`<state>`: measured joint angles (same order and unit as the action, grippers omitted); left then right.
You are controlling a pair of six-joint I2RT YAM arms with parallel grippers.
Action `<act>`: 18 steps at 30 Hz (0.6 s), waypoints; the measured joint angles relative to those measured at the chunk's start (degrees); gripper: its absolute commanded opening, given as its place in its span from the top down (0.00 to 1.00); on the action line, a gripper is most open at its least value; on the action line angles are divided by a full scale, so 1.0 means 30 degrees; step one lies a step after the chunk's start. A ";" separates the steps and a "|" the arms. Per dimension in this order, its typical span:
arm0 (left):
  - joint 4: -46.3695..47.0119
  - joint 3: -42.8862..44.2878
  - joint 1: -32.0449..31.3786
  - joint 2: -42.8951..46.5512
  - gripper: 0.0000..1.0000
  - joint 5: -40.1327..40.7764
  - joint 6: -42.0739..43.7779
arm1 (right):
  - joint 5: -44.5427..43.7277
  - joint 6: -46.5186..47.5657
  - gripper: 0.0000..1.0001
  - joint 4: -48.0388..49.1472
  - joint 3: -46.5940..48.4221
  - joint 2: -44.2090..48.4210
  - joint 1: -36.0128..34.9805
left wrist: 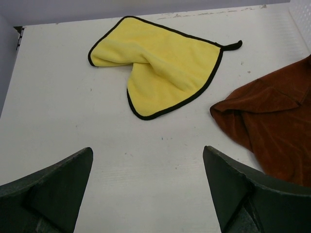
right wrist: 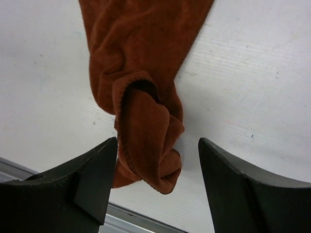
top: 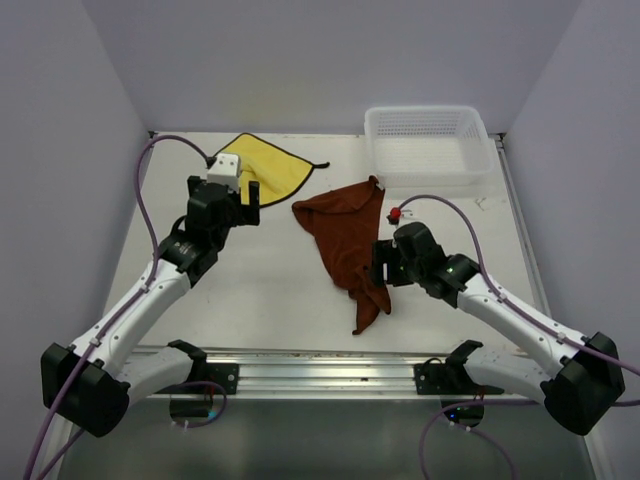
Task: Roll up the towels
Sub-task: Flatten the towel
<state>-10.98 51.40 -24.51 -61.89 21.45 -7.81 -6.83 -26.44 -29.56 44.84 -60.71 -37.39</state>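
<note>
The rust-brown towel (top: 345,235) lies crumpled in a long strip down the middle of the table. Its bunched near end (right wrist: 146,141) lies below the fingers of my right gripper (right wrist: 158,141), which is open; the cloth lies apart from both fingers. In the top view the right gripper (top: 383,266) is at the strip's right side. The yellow towel (top: 268,166) with dark edging lies folded at the back left (left wrist: 165,68). My left gripper (left wrist: 148,149) is open over bare table just in front of it, holding nothing.
A white mesh basket (top: 425,145) stands at the back right corner. A metal rail (top: 300,365) runs along the near edge, close in front of the brown towel's end (right wrist: 48,170). Purple walls enclose the table on three sides.
</note>
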 measured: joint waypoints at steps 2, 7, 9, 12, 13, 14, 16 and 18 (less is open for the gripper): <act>0.0007 0.0000 0.0000 0.0102 0.00 -0.0022 0.0022 | 0.0095 -0.0219 0.35 0.0248 -0.1049 -0.0015 0.0000; -0.0408 0.0590 0.0000 0.0189 0.00 0.0029 0.0219 | 0.2251 -0.1450 0.82 0.2324 -0.3883 -0.0058 -0.0058; -0.0597 0.0991 -0.0007 0.0386 0.00 0.0124 0.0328 | 0.3133 -0.2193 0.92 0.3402 -0.4641 -0.0248 -0.0255; -0.0933 0.1610 -0.0007 0.0947 0.00 0.0102 0.0306 | 0.3891 -0.3089 1.00 0.5056 -0.4459 -0.1494 -0.0845; -0.1042 0.1836 -0.0007 0.1188 0.00 0.0029 0.0248 | 0.4102 -0.3366 1.00 0.5442 -0.4153 -0.2076 -0.1093; -0.1166 0.2040 -0.0007 0.1421 0.00 -0.0066 0.0117 | 0.4262 -0.3614 1.00 0.5843 -0.3621 -0.2841 -0.1457; -0.1290 0.2273 -0.0007 0.1829 0.01 -0.0328 -0.0204 | 0.4554 -0.4124 1.00 0.6841 -0.2237 -0.4503 -0.2273; -0.1625 0.2302 -0.0007 0.2186 0.01 -0.0605 -0.0561 | 0.4728 -0.4677 1.00 0.7912 -0.0539 -0.6295 -0.3053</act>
<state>-15.86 58.30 -24.53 -55.33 19.64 -9.50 7.35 -40.47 -5.82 43.22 -79.59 -46.54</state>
